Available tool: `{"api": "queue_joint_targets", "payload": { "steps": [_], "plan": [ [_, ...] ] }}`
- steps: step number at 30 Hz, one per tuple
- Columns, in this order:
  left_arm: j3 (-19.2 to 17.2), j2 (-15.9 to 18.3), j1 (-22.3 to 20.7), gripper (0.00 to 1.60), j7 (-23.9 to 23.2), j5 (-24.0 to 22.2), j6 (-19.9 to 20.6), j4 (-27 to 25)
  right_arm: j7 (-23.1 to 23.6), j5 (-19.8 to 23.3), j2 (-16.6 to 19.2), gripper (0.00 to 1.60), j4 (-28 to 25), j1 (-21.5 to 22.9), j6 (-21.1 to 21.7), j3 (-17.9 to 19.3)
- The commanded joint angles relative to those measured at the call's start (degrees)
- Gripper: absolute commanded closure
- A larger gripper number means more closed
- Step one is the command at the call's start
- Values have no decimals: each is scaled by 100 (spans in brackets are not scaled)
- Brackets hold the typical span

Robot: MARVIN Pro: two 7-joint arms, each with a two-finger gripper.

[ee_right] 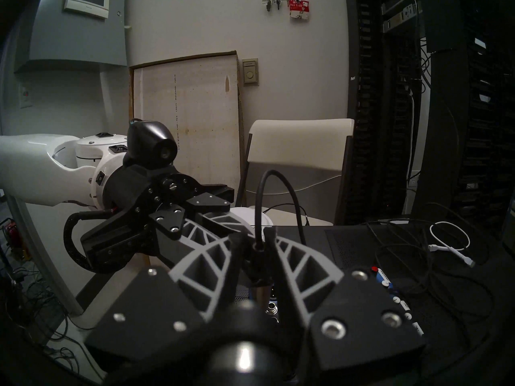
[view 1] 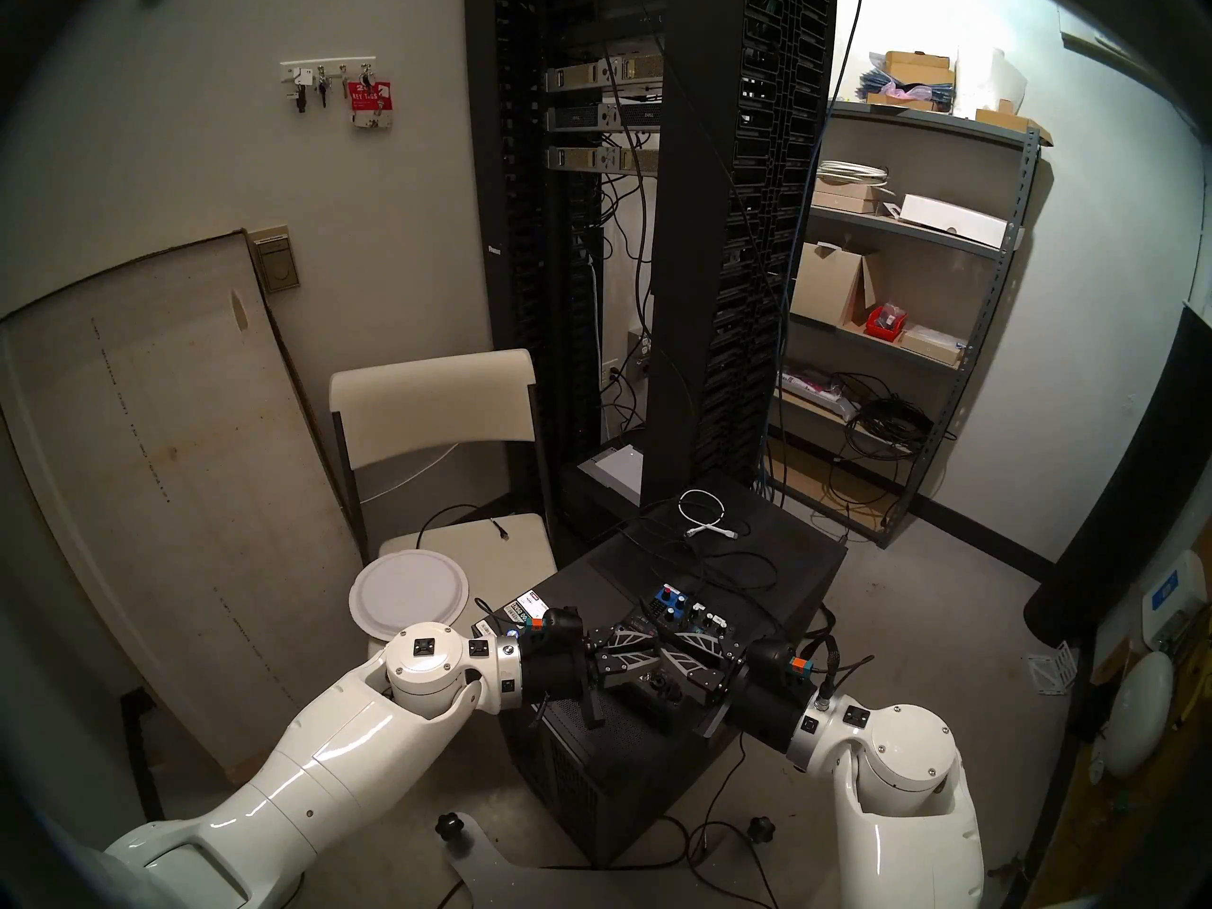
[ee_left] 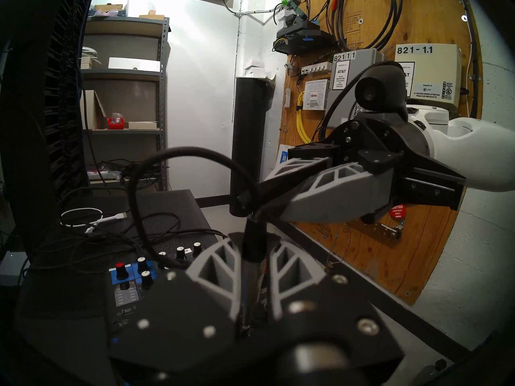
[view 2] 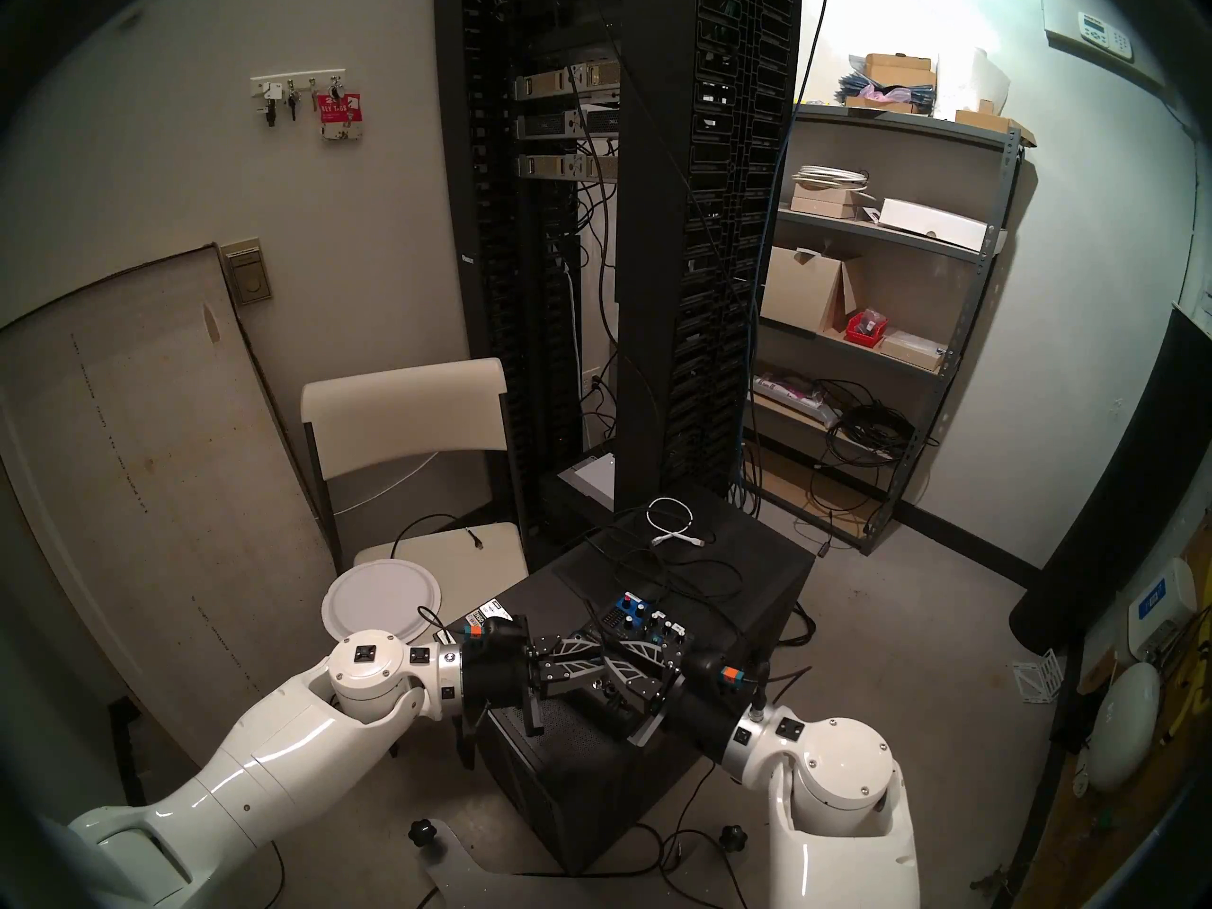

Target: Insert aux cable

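Holding the aux cable (ee_left: 252,246) by its hard plug, your left claw (ee_left: 255,254) is clenched on it above the mixer (view 1: 675,609), your right claw (ee_right: 257,254) sits around it, and the cord bends softly.

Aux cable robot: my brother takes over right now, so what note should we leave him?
Left hand: shut on the plug of the aux cable.
Right hand: fingers on either side of the plug's cable end; grip unclear.
The plug is held upright over the mixer on the black cabinet.
Done: plug picked up.
Left: push it into a mixer socket, then let go.
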Motion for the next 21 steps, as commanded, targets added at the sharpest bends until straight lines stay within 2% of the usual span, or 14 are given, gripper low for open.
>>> {"api": "queue_joint_targets", "payload": {
  "steps": [1,21],
  "plan": [
    [17,-96,-113,160,-25,-9,-15,4,12,-30,23,160,-5,101,9,-39],
    [85,-264,-340,160,-98,46,-135,447,2,-64,35,160,152,129,-71,30]
  ]
}}
